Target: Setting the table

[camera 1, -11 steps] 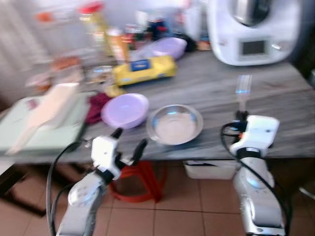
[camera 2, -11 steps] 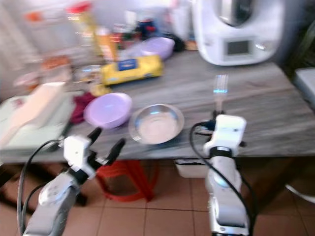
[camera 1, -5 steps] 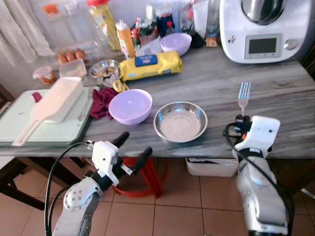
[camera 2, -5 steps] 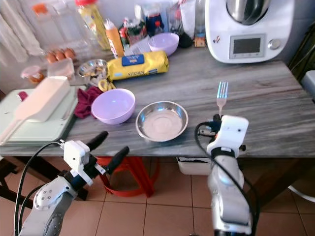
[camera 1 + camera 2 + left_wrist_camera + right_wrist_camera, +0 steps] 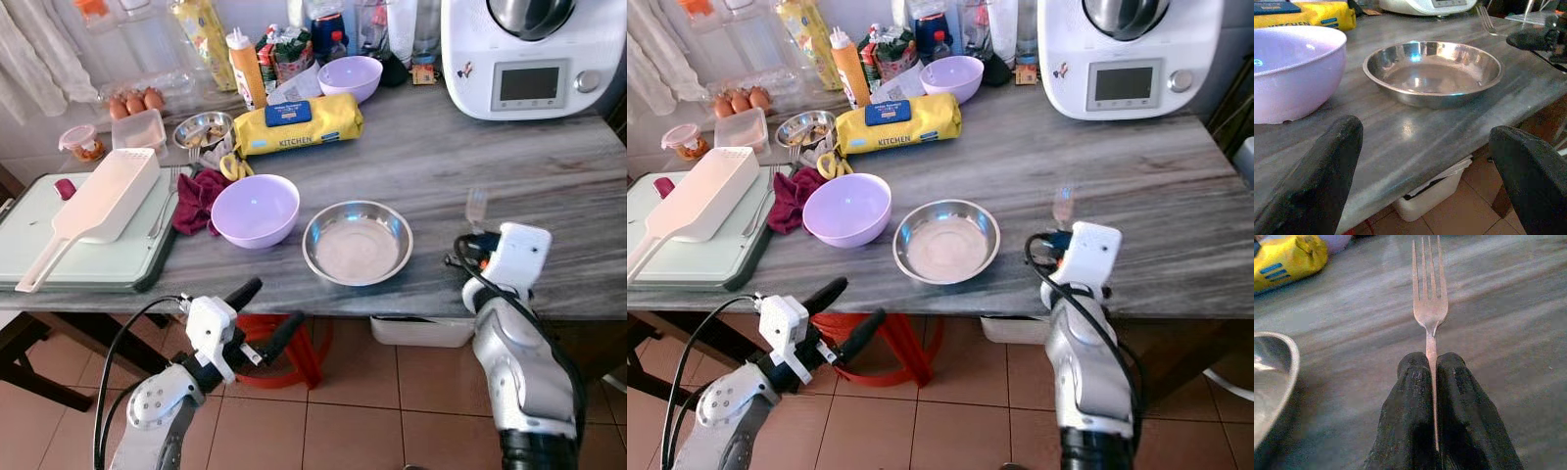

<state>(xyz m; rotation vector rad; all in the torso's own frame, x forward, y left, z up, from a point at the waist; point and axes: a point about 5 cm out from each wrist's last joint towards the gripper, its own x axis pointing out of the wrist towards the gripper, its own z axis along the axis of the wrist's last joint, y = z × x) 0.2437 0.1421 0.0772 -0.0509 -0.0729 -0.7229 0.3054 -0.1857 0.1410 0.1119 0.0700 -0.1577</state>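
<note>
My right gripper (image 5: 1431, 361) is shut on the handle of a metal fork (image 5: 1429, 308), at the table's front edge on the right. The fork (image 5: 476, 208) points away from me, low over the grey wooden table (image 5: 529, 162), and looks blurred. A steel bowl (image 5: 358, 242) sits just to its left, with a lilac bowl (image 5: 256, 210) beside that. Below the front edge, my left gripper (image 5: 270, 307) is open and holds nothing. The left wrist view looks at both bowls.
A pale green board (image 5: 88, 262) carrying a white scoop (image 5: 98, 201) lies at the left. A dark red cloth (image 5: 199, 199), a yellow pack (image 5: 294, 122), bottles and another lilac bowl (image 5: 351, 76) crowd the back. A white kitchen machine (image 5: 534, 54) stands back right. A red stool (image 5: 289, 345) is under the table.
The fork in my right gripper has tipped down closer to the table top. The picture has steadied after the earlier blur. My left gripper has sunk slightly and stays open.
</note>
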